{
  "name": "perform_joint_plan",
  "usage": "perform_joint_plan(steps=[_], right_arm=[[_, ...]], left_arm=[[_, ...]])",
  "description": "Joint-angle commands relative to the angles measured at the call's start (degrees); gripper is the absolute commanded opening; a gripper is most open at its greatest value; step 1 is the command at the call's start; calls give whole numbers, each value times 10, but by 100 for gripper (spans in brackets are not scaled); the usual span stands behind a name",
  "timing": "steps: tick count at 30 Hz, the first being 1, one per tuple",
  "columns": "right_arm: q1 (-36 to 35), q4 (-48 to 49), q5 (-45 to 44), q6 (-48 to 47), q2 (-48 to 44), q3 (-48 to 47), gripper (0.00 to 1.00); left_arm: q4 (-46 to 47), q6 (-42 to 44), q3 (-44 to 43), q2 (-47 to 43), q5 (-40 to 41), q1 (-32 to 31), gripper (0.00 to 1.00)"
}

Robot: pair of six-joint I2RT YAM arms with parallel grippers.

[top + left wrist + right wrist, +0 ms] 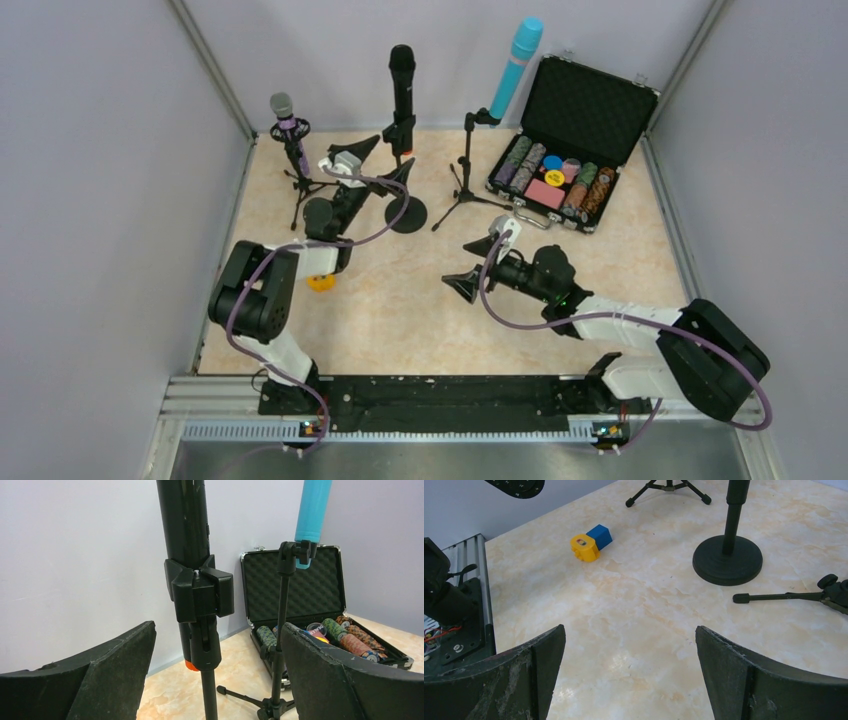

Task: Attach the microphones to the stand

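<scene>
**Microphones.**
- The black microphone (pixel 182 520) is standing upright in the clip (pixel 197 592) of the round-base stand (pixel 727 559) at the back middle of the table (pixel 634 605). Its orange end (pixel 190 666) is showing below the clip.
- The purple microphone (pixel 284 115) is sitting tilted on the left tripod stand (pixel 300 185).
- The light blue microphone (pixel 515 65) is leaning in the holder of the right tripod stand (pixel 465 170).

**Left gripper** (pixel 378 163). Its jaws are spreading wide on either side of the black microphone's stand, touching nothing and holding nothing.

**Right gripper** (pixel 629 630). Its jaws are also standing wide apart and holding nothing. It is hovering well above bare tabletop and pointing toward the round base.

**Other items.**
- An open black case (pixel 590 100) of poker chips (pixel 560 175) is lying at the back right, beside the right tripod.
- A yellow and blue block (pixel 589 542) is lying near the left arm (pixel 255 300).
</scene>
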State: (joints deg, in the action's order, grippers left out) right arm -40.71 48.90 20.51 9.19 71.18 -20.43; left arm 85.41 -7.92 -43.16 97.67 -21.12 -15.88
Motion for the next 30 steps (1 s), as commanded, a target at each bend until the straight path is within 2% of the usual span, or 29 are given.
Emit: perform_joint_plan(steps=[1,8,17,25,30], right_arm=[[5,-12,19,-2,3,-39,99],[4,-42,22,-2,-7,-57,99],[5,-65,28,9,3,-76,99],[17,-95,11,44,3,-82,99],[36,-175,-52,65,-15,-88,99]], left_arm=[[4,-27,17,-49,15,1,99],[-95,-67,43,-108,-34,1,99],[-392,-99,47,-224,-74,1,99],[-610,-76,61,-300,-24,1,99],[-721,-73,56,-326,22,1,99]])
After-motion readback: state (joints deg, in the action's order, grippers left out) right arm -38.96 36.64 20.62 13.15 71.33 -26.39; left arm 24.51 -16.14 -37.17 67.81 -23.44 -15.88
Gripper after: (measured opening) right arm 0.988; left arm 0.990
